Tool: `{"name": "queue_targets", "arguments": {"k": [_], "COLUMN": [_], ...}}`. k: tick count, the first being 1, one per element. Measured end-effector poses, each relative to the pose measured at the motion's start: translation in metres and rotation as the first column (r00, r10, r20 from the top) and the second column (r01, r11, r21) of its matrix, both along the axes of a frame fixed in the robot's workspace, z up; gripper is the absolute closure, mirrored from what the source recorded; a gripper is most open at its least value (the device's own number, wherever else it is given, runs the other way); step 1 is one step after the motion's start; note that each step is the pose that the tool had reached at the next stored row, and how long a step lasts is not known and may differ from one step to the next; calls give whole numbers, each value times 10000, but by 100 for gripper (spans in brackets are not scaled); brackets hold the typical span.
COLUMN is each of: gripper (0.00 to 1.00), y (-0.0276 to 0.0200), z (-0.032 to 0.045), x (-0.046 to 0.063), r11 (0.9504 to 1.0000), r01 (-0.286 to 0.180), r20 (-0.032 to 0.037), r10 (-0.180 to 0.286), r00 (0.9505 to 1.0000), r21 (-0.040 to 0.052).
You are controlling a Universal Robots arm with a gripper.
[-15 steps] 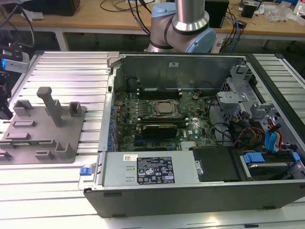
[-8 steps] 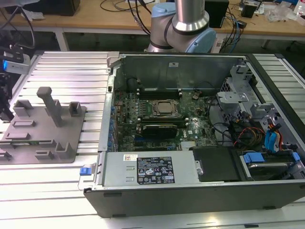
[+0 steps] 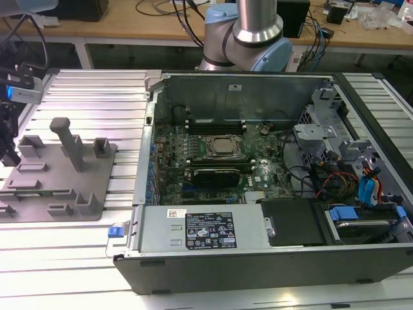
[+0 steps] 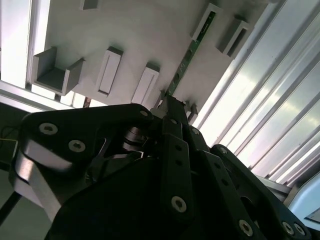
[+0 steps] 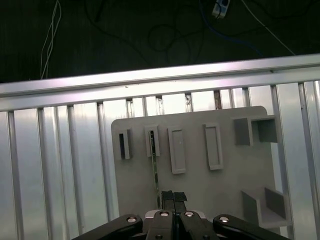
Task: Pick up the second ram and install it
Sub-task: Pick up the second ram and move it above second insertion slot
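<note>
So the hand [image 5: 173,196] is over the grey plastic tray [image 5: 200,190]. In the first wrist view its two black pads are pressed together with just a thin seam between them. They sit right by the near end of the memory stick [image 5: 154,165], and you can't tell whether they touch it.

The stick is a thin dark green strip standing on edge in one of the tray's narrow rectangular slots. In the second wrist view it [image 4: 192,55] runs straight toward the fingertips [image 4: 172,107], with a row of small pale spots along it. The tray is matte grey with boxy pockets and raised blocks. It lies on a bench [image 5: 50,165] of ribbed, shiny aluminium slats.

The exterior view gives you the big picture. There's the open metal computer case [image 3: 239,90], with a green board, a square silver processor [image 3: 224,146] and a wide black card [image 3: 219,175] just in front of it. There's a white-and-black sticker [image 3: 210,231] on the case's front cover, but the print is too small to read. The tray [image 3: 90,216] sits well to the exterior view's left of the case.
</note>
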State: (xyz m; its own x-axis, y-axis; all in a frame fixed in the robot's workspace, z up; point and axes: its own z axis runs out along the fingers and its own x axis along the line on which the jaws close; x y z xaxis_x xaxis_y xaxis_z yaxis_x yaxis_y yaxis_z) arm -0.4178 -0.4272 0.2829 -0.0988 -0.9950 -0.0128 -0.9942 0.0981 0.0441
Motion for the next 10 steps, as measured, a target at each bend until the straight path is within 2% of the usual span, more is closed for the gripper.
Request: {"name": "queue_targets", "arguments": {"k": [7,10], "gripper": [92,92], "y": [0,-3], "z": [-43,-107], "x": [-1,-5], "r11": [10000,9998], "r01": [-84,-194], "r20": [1,0], "r10": [84,194], "r00": [10000,9998], "r21": [0,1]}}
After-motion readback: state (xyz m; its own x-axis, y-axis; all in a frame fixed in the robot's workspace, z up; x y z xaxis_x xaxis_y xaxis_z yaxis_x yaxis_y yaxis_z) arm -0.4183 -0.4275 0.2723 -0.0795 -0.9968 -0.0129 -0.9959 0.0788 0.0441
